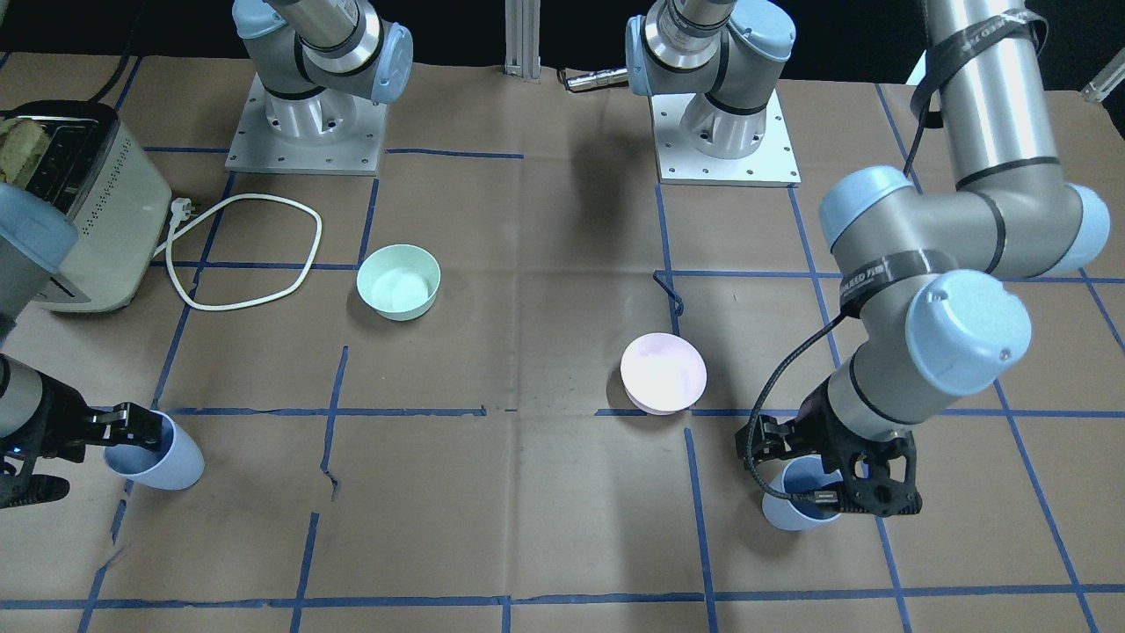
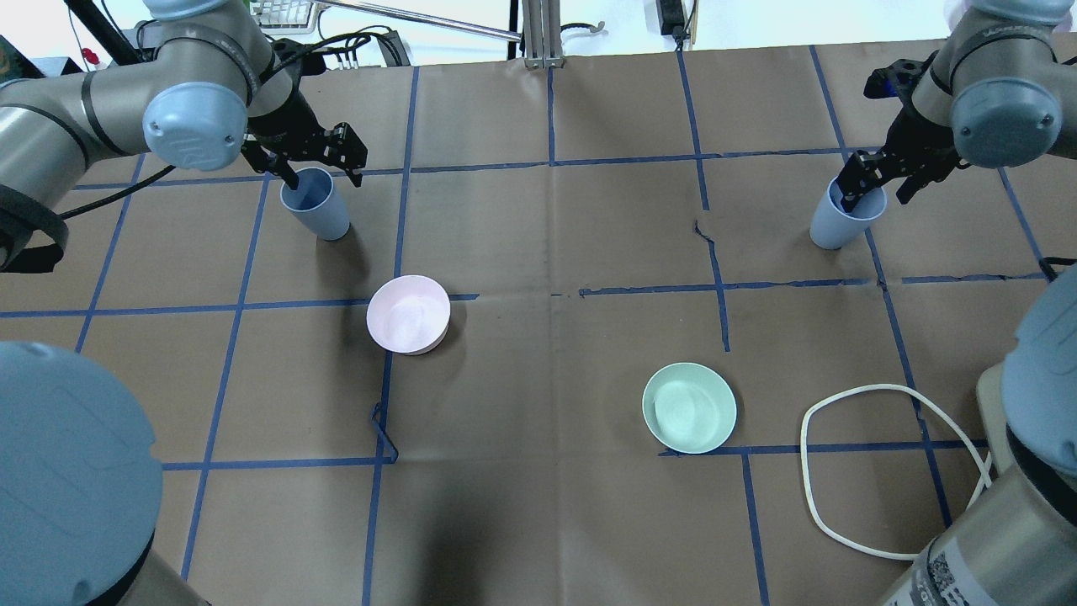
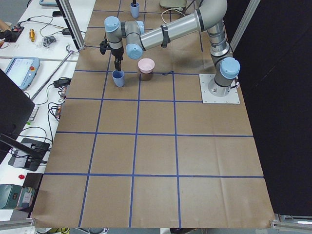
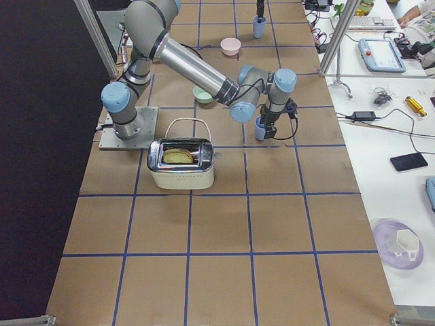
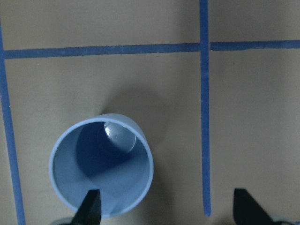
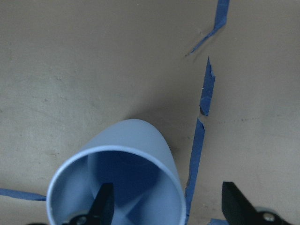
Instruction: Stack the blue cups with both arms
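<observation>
Two pale blue cups stand upright far apart on the brown paper table. The left cup (image 2: 317, 206) (image 1: 791, 508) (image 5: 101, 164) is under my left gripper (image 2: 324, 172) (image 1: 857, 501) (image 5: 168, 208). That gripper is open, with both fingers still above the cup. The right cup (image 2: 841, 220) (image 1: 163, 455) (image 6: 117, 183) is under my right gripper (image 2: 875, 189) (image 1: 88, 453) (image 6: 170, 204). It is also open, with one finger inside the rim and the other outside.
A pink bowl (image 2: 408, 313) and a mint-green bowl (image 2: 689, 407) sit between the cups, nearer the robot. A toaster (image 1: 79, 207) with a white cable (image 2: 883, 471) is at the robot's right. The arm bases (image 1: 303, 132) stand at the near edge.
</observation>
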